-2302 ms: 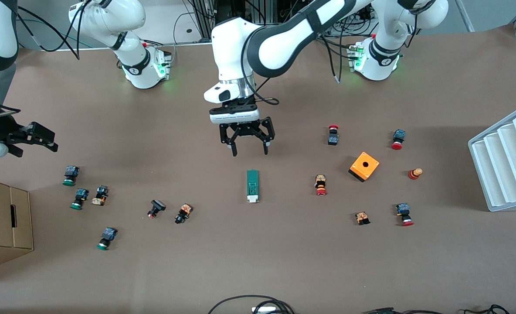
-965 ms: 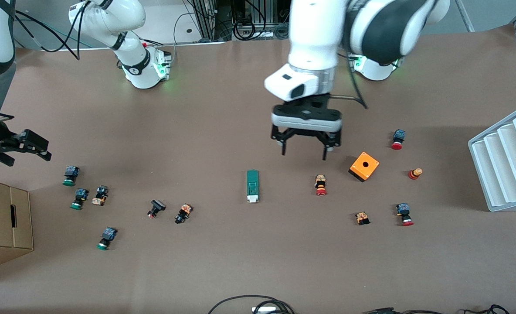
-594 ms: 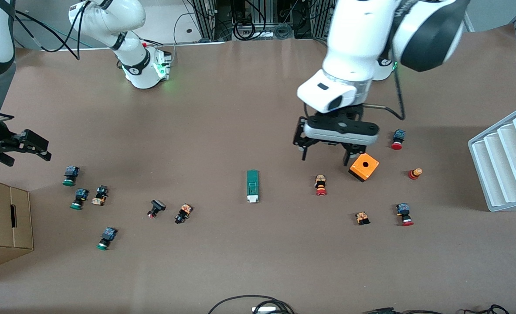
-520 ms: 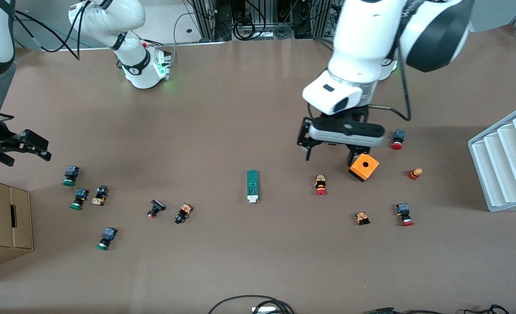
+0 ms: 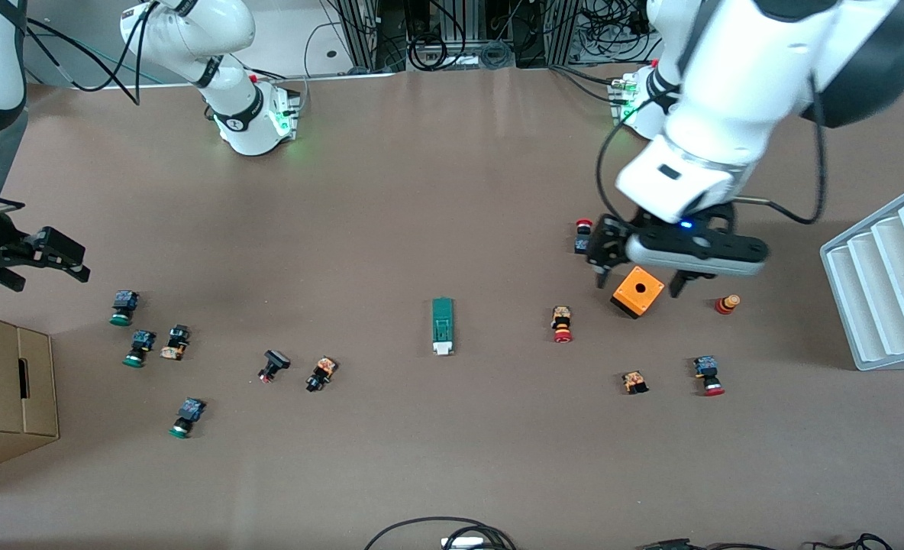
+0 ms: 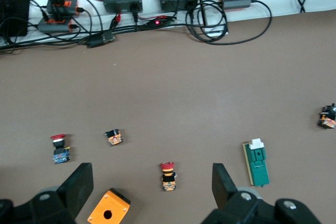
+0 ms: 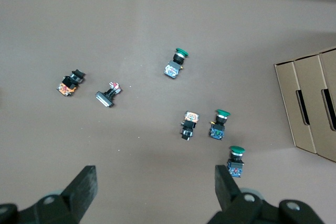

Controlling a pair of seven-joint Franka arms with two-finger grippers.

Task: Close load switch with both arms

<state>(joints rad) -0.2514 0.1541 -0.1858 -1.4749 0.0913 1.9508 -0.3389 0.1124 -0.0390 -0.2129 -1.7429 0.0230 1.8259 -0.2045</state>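
The load switch (image 5: 442, 326) is a narrow dark-green block with a white lever end, lying flat mid-table with the white end nearer the front camera. It shows in the left wrist view too, load switch (image 6: 255, 162), off to one side of the fingers. My left gripper (image 5: 639, 286) hangs open over the orange box (image 5: 638, 291), well toward the left arm's end from the switch. In the left wrist view the left gripper (image 6: 151, 187) holds nothing. My right gripper (image 5: 78, 263) waits open and empty at the right arm's end; right gripper (image 7: 155, 190) has bare table between its fingers.
Red-capped push-buttons (image 5: 562, 324) lie scattered around the orange box. Green-capped push-buttons (image 5: 123, 307) sit near a cardboard box (image 5: 5, 389) at the right arm's end. A white ribbed rack (image 5: 883, 283) stands at the left arm's end. Cables (image 5: 440, 535) lie at the table's front edge.
My left arm has swung from above the load switch toward its own end of the table and now hangs over the orange box. The right gripper barely moved. The switch lies as before.
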